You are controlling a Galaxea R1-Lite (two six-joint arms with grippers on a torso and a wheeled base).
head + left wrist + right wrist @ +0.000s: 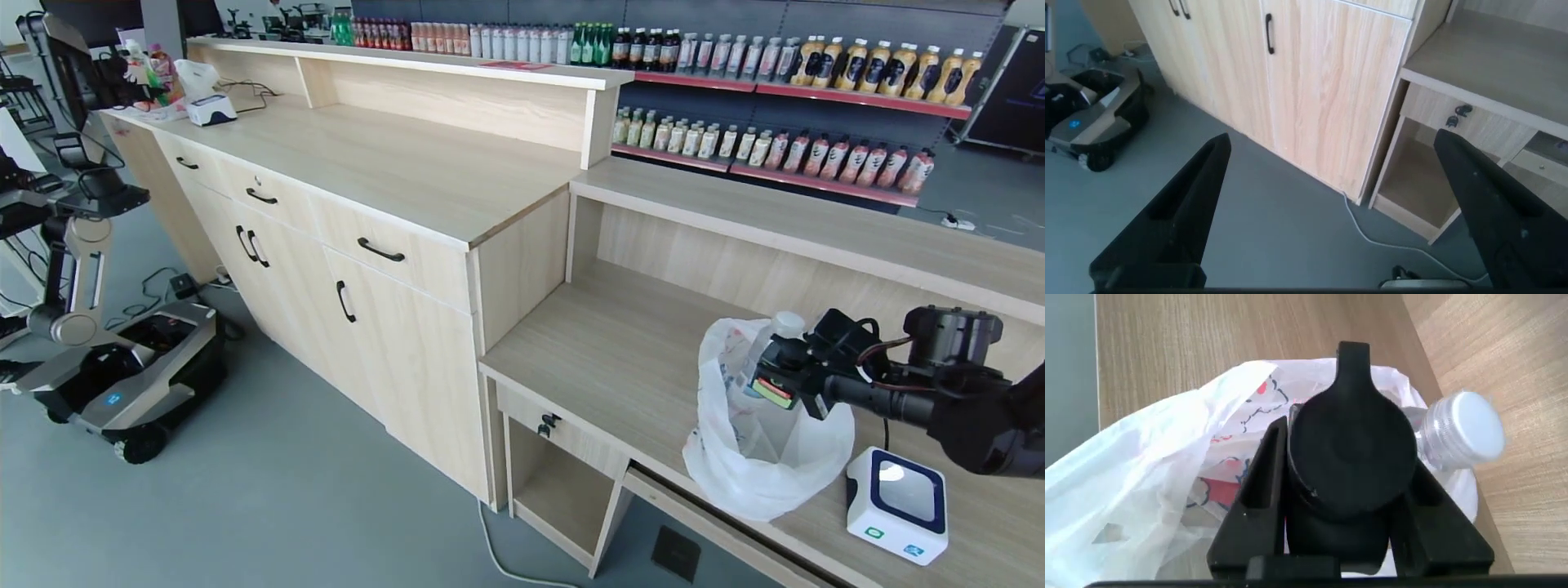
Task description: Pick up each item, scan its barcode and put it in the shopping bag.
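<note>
in the lower right of the head frame the scanner sat on the low desk, just beside the white shopping bag. at the bag's mouth the right gripper was against a clear bottle standing in the bag, white cap up; whether it clenched the bottle could not be told. the left gripper hung spread wide, holding nothing, over grey floor before the cabinet doors. drink shelves lined the upper right.
</note>
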